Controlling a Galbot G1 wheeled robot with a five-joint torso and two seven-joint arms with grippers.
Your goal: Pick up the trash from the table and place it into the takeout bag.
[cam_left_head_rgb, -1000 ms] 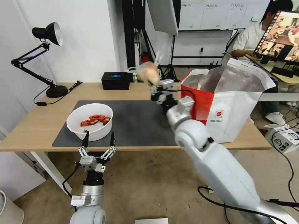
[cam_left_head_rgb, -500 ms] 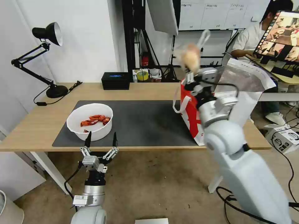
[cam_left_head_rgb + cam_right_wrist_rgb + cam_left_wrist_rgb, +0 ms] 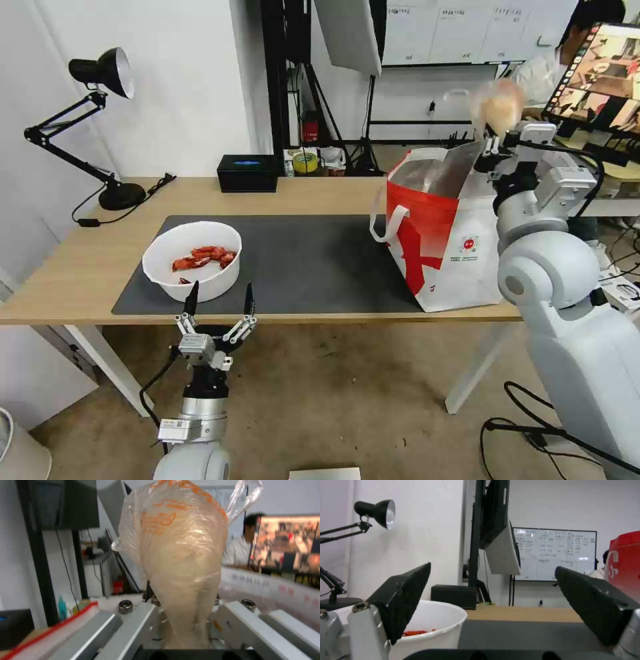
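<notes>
Your right arm is raised at the right of the frame, its gripper [image 3: 492, 137] pointing forward and clamped on the bagged lump [image 3: 497, 107], held above the open bag [image 3: 443, 243] on the table [image 3: 80, 267]. Your left gripper [image 3: 219, 300] waits with fingers spread at the table's near edge, just before the bowl [image 3: 192, 259].

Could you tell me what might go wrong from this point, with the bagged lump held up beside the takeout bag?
The right end effector holds the bagged lump above the far right rim of the takeout bag, not over the middle of its opening; released here, it might fall outside. The arm is close to the bag's soft wall and might push it. The open left end effector sits near the bowl, at the table edge, and might nudge it.
</notes>
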